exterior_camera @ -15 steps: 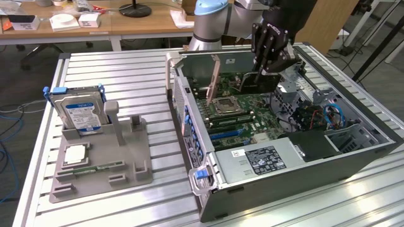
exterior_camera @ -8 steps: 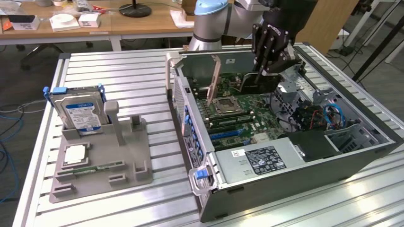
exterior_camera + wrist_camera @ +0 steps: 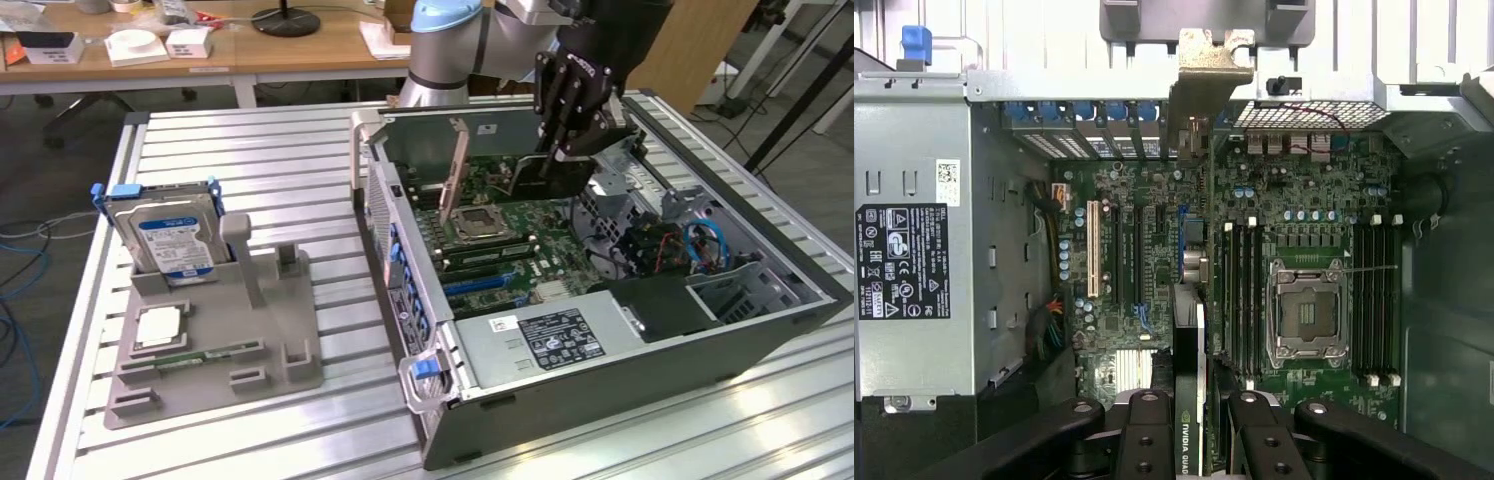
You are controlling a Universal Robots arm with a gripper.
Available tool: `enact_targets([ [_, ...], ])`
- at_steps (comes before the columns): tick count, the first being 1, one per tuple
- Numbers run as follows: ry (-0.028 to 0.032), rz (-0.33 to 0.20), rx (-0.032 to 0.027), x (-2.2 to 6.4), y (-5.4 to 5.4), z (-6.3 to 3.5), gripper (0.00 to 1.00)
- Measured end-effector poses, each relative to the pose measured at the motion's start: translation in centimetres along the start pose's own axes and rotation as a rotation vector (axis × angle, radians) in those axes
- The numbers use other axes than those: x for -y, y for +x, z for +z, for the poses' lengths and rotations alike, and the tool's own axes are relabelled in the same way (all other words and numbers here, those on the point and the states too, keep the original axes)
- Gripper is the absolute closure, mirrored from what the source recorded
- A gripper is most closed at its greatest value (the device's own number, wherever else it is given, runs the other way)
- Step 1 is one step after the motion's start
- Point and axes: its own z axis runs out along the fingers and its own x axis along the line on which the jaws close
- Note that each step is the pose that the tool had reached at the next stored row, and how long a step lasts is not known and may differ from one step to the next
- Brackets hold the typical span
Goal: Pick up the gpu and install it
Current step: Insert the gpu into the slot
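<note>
One arm reaching down into the open computer case [image 3: 747, 330] | gripper [image 3: 1199, 415] pinching the gpu [image 3: 1197, 300] edge-on | gpu upright over the motherboard [image 3: 1304, 200], silver bracket [image 3: 1206, 75] toward the case's rear wall.

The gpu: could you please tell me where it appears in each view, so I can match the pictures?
Exterior view: the gpu stands on edge inside the open computer case, beside the tool.
Wrist view: the gpu runs edge-on up the middle, between the tool's fingers.
Shared landmark: the processor socket.
</note>
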Motion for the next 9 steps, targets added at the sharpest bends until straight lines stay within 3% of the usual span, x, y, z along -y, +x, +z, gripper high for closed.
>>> enact_targets([
  [9,0.0000,-0.001,0.0000,0.22,-0.01,0.15,0.74],
])
